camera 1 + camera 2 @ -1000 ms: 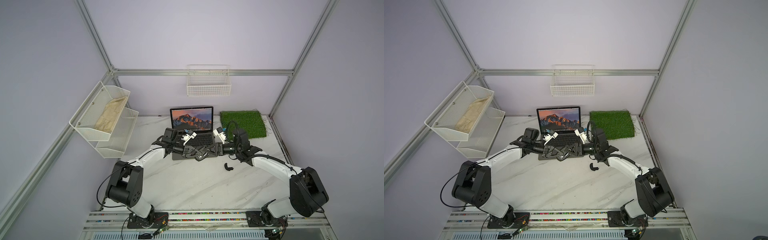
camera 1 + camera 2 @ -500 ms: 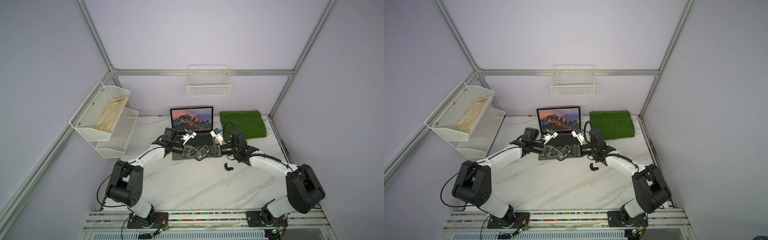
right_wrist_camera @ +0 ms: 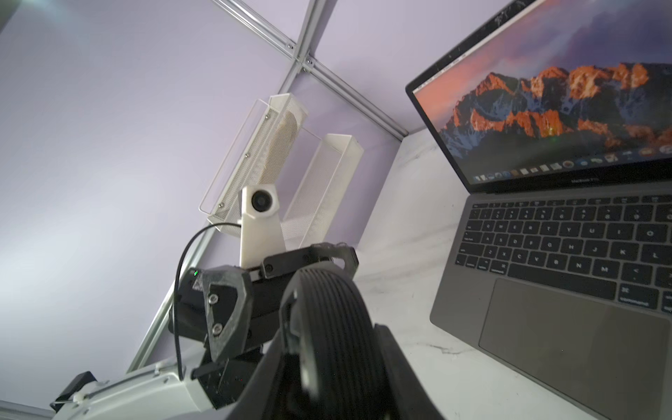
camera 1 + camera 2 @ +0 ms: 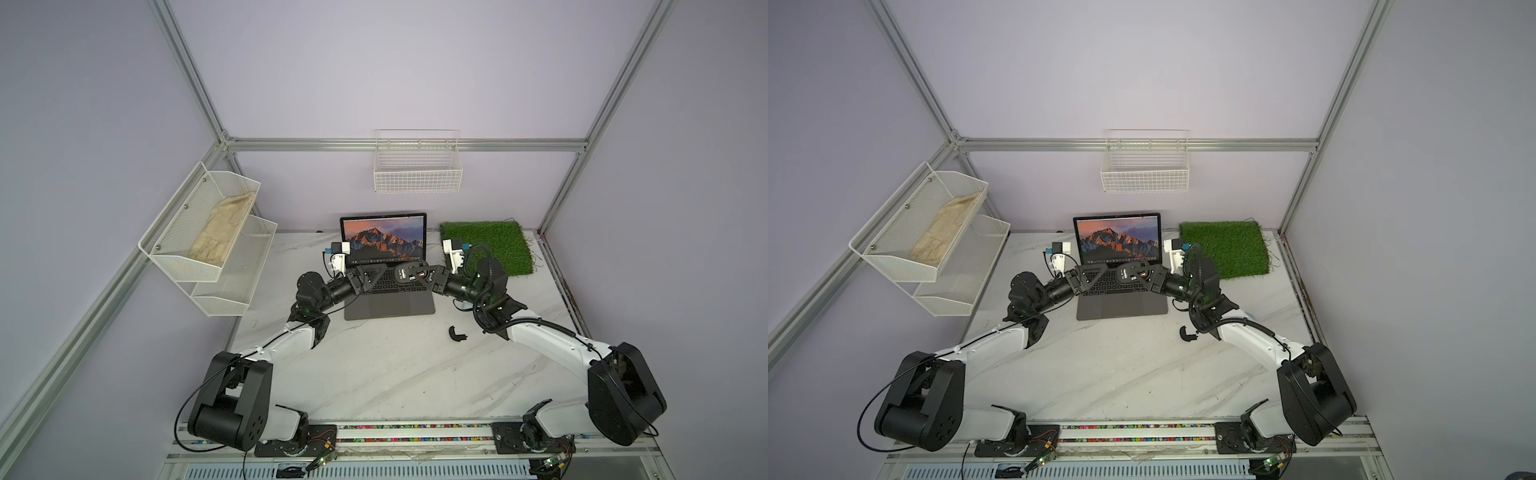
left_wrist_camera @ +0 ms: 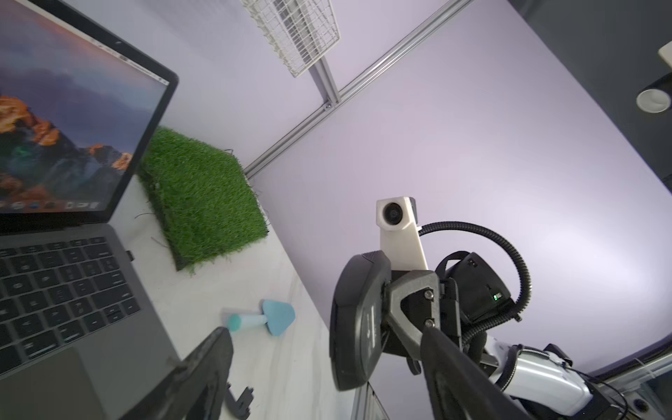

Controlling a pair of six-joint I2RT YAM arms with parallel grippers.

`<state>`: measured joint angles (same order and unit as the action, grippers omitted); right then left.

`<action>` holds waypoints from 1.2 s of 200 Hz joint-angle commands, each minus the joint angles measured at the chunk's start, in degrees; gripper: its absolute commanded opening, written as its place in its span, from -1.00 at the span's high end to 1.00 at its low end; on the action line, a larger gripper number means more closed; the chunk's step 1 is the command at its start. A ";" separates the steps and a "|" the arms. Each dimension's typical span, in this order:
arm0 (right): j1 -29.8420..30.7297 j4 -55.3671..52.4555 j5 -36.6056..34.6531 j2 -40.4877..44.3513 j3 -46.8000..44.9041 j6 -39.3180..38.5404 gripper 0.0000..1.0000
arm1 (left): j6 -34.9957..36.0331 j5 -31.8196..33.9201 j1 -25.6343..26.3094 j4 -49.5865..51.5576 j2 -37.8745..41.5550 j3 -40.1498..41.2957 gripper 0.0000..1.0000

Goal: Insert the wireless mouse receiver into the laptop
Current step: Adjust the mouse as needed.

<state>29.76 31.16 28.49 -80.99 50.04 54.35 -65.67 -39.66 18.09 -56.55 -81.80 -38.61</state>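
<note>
While clamped in the right gripper [image 4: 419, 274] above the laptop [image 4: 388, 305], midway along the table's [image 4: 395, 365] far edge: mouse [image 5: 354, 320]; receiver not discernible, perhaps inside it. Spread wide, empty: left gripper [image 4: 379, 277]. Risks knocking the mouse loose through a misjudged pinch at so tiny a stub.

Soft even light; 2 wrist views blurred (foreground).

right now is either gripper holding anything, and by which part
The right gripper clamps the black mouse by its top and underside; the left gripper is open, holding nothing.
</note>
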 commanded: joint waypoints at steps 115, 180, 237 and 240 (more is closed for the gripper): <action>4.58 13.24 -9.46 -1.43 -0.22 6.06 1.00 | -12.00 4.48 4.37 -27.03 -8.72 -1.53 -0.34; 5.30 13.32 -9.64 -2.33 -1.06 6.12 1.00 | -12.03 4.76 4.41 -27.12 -9.32 -2.02 -0.10; 5.31 13.14 -9.16 -2.07 -2.38 6.38 1.00 | -12.64 4.18 4.41 -27.12 -10.08 -2.95 0.29; 5.27 13.22 -9.15 -2.07 -2.47 6.43 1.00 | -12.73 4.11 4.41 -27.13 -10.13 -3.03 0.30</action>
<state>34.79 41.52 19.73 -83.31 48.38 59.37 -78.32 -35.11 22.26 -80.51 -91.77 -38.72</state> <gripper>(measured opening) 0.343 0.374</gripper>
